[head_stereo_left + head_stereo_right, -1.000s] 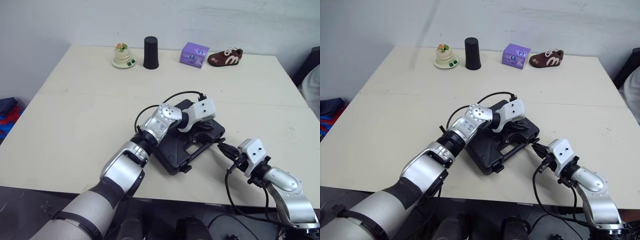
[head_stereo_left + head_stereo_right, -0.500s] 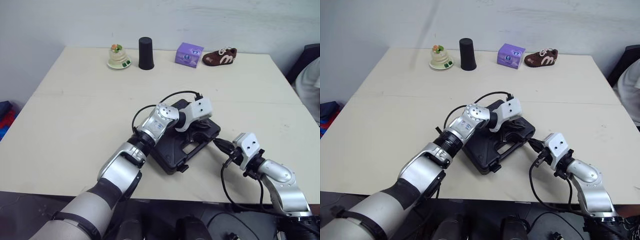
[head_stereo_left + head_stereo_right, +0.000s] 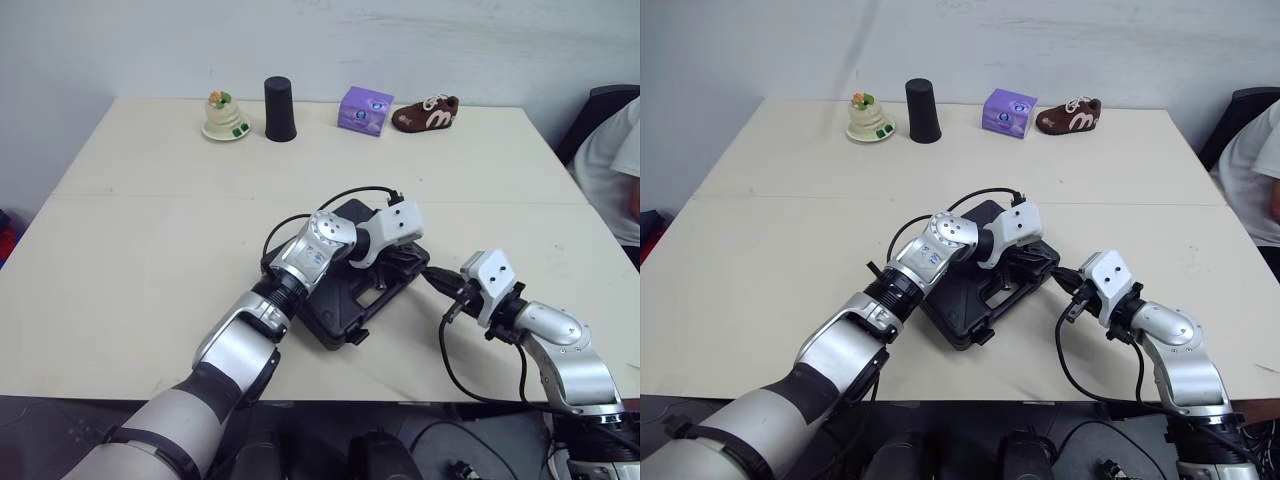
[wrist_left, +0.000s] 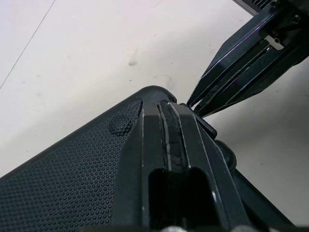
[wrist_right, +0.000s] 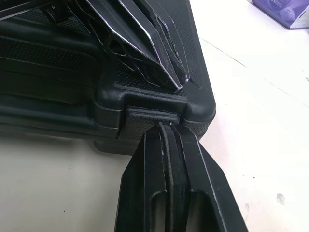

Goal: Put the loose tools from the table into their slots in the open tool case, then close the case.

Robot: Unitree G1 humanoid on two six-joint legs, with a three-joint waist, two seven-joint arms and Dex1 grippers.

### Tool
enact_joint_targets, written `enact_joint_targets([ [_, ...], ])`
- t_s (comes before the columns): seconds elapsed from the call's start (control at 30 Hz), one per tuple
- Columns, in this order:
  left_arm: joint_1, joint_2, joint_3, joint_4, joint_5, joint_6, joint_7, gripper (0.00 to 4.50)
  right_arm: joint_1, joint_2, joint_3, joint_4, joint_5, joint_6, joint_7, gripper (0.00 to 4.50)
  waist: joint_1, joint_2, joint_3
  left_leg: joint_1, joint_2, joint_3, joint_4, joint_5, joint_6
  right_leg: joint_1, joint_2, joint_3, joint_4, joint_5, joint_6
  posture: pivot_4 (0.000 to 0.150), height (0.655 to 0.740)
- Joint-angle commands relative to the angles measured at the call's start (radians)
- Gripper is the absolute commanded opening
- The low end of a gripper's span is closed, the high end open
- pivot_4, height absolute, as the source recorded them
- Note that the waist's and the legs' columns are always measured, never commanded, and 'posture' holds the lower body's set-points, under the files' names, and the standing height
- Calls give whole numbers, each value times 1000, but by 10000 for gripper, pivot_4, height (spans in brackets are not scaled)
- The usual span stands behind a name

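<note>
From the head views you get the layout. The black tool case (image 3: 335,308) lies with its lid down near the middle of the table (image 3: 150,220), one corner turned toward 3 o'clock. Your left arm runs in from 7 o'clock, its forearm across the lid. Its wrist is bent so the left gripper (image 3: 403,262) angles down onto that corner. Your right arm comes in from 4 o'clock, low over the table, and the right gripper (image 3: 434,279) points at the same corner. Along the 12 o'clock edge stand a figurine on a dish (image 3: 224,115), a black cup (image 3: 279,95), a purple box (image 3: 363,110) and a brown shoe (image 3: 425,113). A person's white sleeve (image 3: 615,165) shows past the 3 o'clock side.

The wrist views add the contact itself. In the left wrist view, your left fingers are pressed together with nothing between them. Their tips rest on the dotted lid by the corner, where the right gripper's tips meet it. In the right wrist view, your right fingers are likewise closed and empty, their tip against the latch tab (image 5: 149,114) on the case's side wall.
</note>
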Motion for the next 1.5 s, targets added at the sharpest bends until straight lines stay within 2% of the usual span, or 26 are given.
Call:
enact_joint_targets([
  [0.03,83,45,-55,54,77,63,9,553,-9,-35,-12,-61,14,-22,32,0,0,0,0,0,0,0,0,0,0,0,0,0,0,0,0,1500,7400],
  [0.17,101,82,32,-184,-14,83,-15,553,56,-90,-67,-91,69,-38,106,0,3,4,3,0,0,0,-2,0,0,0,0,0,-2,0,0,1500,7400],
  [0.27,135,139,46,-429,-59,119,-84,553,115,-91,-105,-124,158,-40,168,0,4,7,7,-3,-1,0,-4,1,-1,-2,0,0,-3,0,0,1500,7400],
  [0.37,163,191,48,-594,-89,192,-124,553,155,-87,-124,-144,220,-30,207,0,10,14,15,-5,-3,0,-5,3,0,-3,2,-1,-2,0,0,1500,7400],
  [0.5,298,387,96,-960,-251,222,-331,553,253,-132,-49,-167,194,-85,327,0,22,16,16,-6,-7,2,-8,4,2,-6,1,0,0,0,0,1500,7400],
  [0.57,364,462,96,-1055,-275,233,-357,553,264,-124,-10,-159,184,-117,359,0,26,16,16,-5,-7,2,-12,4,2,-5,1,1,-3,0,0,1500,7400],
  [0.67,433,515,85,-1110,-264,252,-328,553,262,-110,44,-138,167,-166,397,0,34,16,17,-5,-8,2,-10,5,2,-5,1,0,-3,0,0,1500,7400],
  [0.9,561,558,38,-1147,-189,247,-242,553,221,-69,144,-90,147,-244,449,0,51,16,17,-4,-9,0,-10,5,3,-4,-1,1,-5,1,2,1500,7400],
  [1.13,594,505,13,-1092,-139,266,-109,553,169,-35,203,-65,143,-271,470,0,52,16,17,-4,-8,-1,-10,5,3,-3,0,0,-5,1,1,1500,7400],
  [1.3,617,541,-30,-1096,-117,291,-117,553,144,-10,228,-58,127,-279,454,0,52,16,17,-3,-8,-1,-11,6,2,-3,0,0,-4,1,1,1500,7400],
  [1.5,689,638,-106,-1075,-63,249,-138,553,103,25,256,-41,85,-303,419,0,44,19,14,0,-7,0,-13,6,0,-2,0,1,-5,0,0,1500,7400],
])
